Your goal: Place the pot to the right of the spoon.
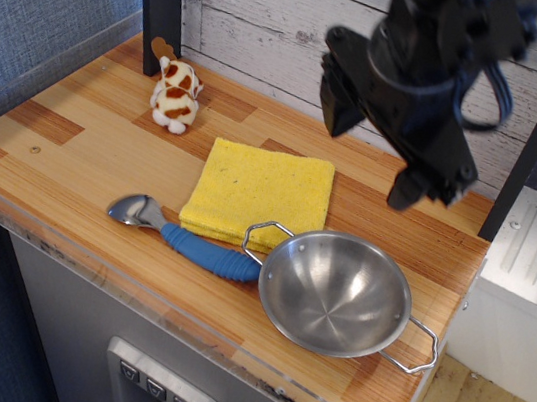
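Observation.image view, tool [375, 148] raised above counter, jaws spread, empty, pot [335, 294] just right of spoon [192, 238]

Bright, even indoor light fills the scene, with soft, faint shadows. The table [74, 147] shows clear wood grain and no harsh glare. The steel pot [335, 294] carries gentle highlights along its rim and a pale sheen inside its bowl. The spoon [182, 236] has a small bright glint on its metal end. The dark end effector [391, 139] above looks slightly blurred, its details lost in black.
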Controlling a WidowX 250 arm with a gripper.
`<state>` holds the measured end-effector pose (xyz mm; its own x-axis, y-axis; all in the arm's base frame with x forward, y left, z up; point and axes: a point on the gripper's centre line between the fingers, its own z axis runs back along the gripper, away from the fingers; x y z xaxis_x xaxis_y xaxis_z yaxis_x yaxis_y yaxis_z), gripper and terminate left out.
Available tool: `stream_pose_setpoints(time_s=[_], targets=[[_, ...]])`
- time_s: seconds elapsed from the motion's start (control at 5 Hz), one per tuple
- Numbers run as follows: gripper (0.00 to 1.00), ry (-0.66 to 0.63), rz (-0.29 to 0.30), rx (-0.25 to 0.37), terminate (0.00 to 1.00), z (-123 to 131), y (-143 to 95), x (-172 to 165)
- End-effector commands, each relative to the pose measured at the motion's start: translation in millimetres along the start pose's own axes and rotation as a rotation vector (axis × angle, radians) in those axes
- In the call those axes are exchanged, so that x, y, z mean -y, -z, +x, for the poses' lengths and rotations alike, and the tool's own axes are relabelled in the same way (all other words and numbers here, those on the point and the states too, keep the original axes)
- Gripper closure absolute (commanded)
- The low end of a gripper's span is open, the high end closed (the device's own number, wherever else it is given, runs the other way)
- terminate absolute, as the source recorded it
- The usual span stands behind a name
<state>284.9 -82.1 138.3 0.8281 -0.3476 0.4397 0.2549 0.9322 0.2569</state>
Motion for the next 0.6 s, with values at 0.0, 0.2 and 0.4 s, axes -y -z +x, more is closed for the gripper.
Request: stream_pose_setpoints(time_s=[0.0,0.2,0.4], targets=[[0.00,-0.083,0.010,0.040,0.00,-11.4,-13.5,-15.2],[0.00,-0.083,0.010,0.040,0.00,-11.4,-13.5,-15.2],[0.00,-0.083,0.010,0.040,1.00,-11.4,-13.5,-15.2]])
